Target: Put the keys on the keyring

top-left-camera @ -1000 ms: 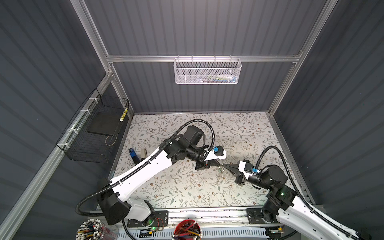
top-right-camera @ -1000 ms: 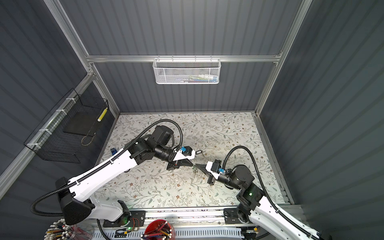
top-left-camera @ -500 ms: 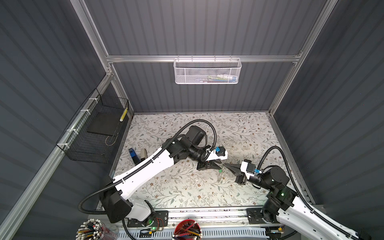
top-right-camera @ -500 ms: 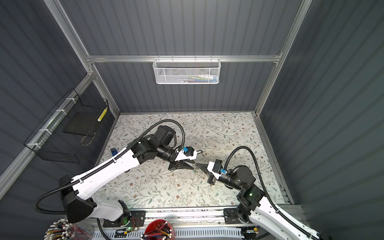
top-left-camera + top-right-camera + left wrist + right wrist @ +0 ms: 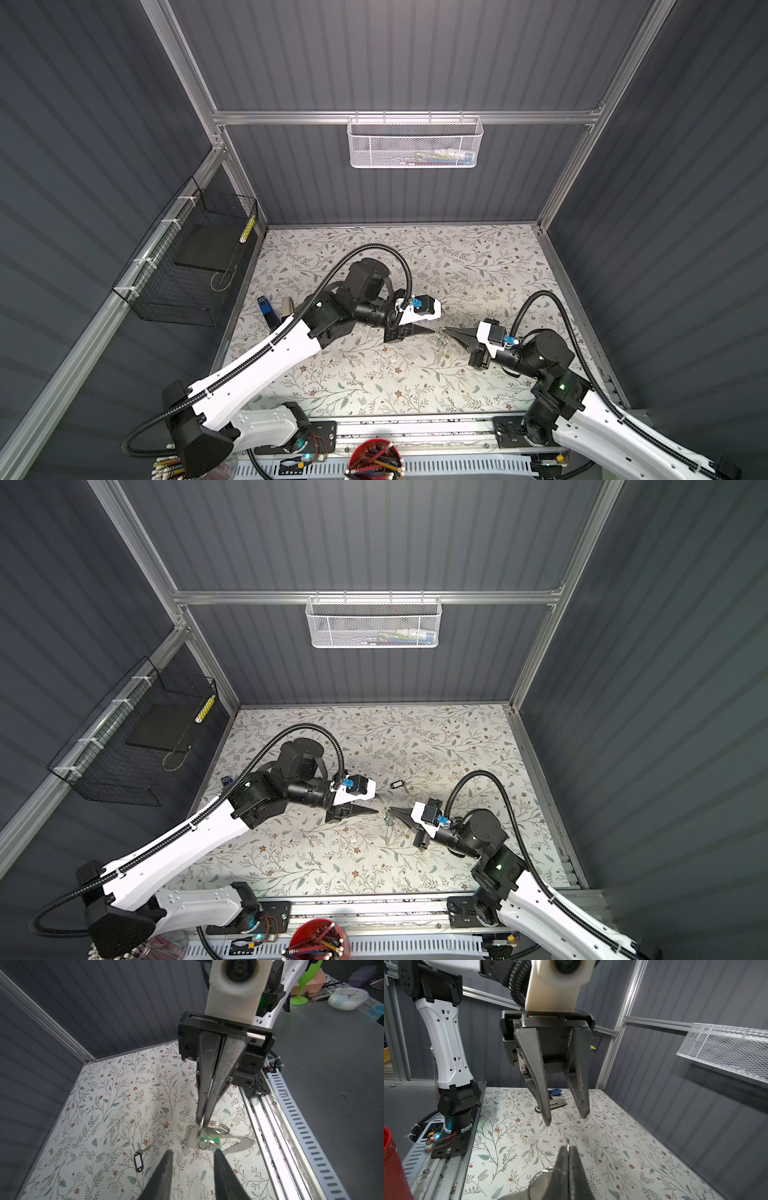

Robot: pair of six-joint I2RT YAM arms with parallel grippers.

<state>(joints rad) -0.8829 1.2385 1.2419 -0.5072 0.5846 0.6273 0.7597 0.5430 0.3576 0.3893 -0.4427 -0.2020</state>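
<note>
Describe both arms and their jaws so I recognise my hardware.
Left arm and right arm: white shells, black joints, each trailed by a black ribbed cable. Jaws are black, long and tapered, under a cream camera housing with a blue plug. A green light glows on the right arm.

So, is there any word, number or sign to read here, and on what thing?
No text can be read.
Black-framed key tag: white insert looks blank.
Items in the white mesh basket: print too blurred.
Yellow strip in the black wire basket: marks too small.
</note>
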